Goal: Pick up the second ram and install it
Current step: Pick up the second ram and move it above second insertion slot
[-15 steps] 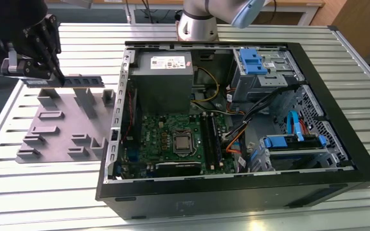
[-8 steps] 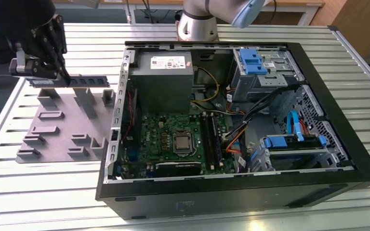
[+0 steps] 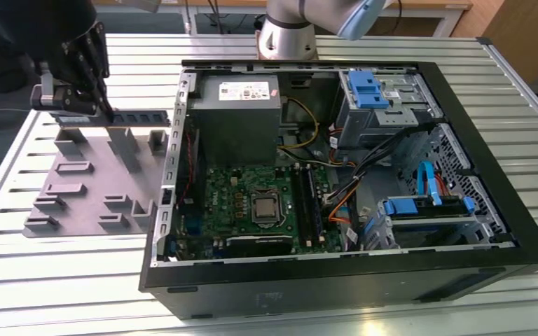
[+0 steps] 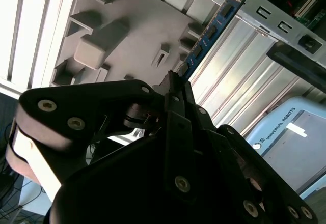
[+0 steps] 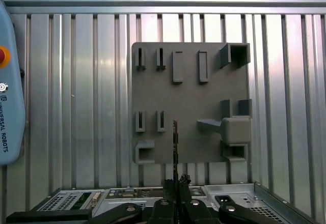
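Exterior view, gripper (image 3: 99,112): black, over the far corner of the tabletop (image 3: 64,280) on the exterior view's left; jaws closed on the middle of the second ram.
Exterior view, second ram (image 3: 143,117): held level, sticking out from the jaws toward the computer case; above the far end of the fixture, just beside the case wall.
Exterior view, fixture (image 3: 82,189): grey block with posts and pockets, flat on the tabletop along the edge on the exterior view's left; cannot tell if the ram clears its posts.
Exterior view, computer case (image 3: 344,280): black, on its side, open, mid-tabletop; green motherboard (image 3: 241,203) inside.
Exterior view, arm base (image 3: 286,35): at the far tabletop edge, behind the case.
Second wrist view, gripper (image 4: 175,81): jaws pinched shut on the middle of the ram.
Second wrist view, second ram (image 4: 211,28): blue label, black chips; runs from the jaws toward the case rim (image 4: 285,23), along the fixture (image 4: 122,30) edge.
Second wrist view, pendant (image 4: 300,132): grey-blue, on the tabletop near the case.
First wrist view, second ram (image 5: 175,142): seen edge-on, thin dark line over the fixture (image 5: 188,81), between a pair of slots and a blocky post.
First wrist view, gripper (image 5: 175,180): jaws tight on the ram, above the fixture.
First wrist view, pendant (image 5: 10,107): on the tabletop, well apart from the fixture.
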`<state>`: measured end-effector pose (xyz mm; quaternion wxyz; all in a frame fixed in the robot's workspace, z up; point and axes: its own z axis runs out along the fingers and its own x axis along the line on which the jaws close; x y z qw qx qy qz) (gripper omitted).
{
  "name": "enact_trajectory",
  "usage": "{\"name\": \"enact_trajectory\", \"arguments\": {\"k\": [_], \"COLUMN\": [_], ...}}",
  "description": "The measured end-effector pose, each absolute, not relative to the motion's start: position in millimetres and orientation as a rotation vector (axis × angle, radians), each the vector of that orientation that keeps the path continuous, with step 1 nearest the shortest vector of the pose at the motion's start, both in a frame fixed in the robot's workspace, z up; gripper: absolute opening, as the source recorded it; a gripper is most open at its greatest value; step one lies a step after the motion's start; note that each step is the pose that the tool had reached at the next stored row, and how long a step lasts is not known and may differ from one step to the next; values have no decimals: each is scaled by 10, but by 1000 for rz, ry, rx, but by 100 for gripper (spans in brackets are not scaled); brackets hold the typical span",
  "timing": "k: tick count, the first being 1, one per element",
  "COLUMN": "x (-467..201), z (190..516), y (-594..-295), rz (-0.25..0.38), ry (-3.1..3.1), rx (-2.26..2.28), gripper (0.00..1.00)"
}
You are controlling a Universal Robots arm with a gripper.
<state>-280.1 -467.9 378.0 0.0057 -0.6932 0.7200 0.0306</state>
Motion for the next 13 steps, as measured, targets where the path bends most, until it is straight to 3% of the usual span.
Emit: {"name": "enact_trajectory", "arguments": {"k": [13], "x": [-2575], "z": [3780], "y": [-4679], "rz": [96], "ry": [2254], "rx": [-2170], "gripper": [14]}}
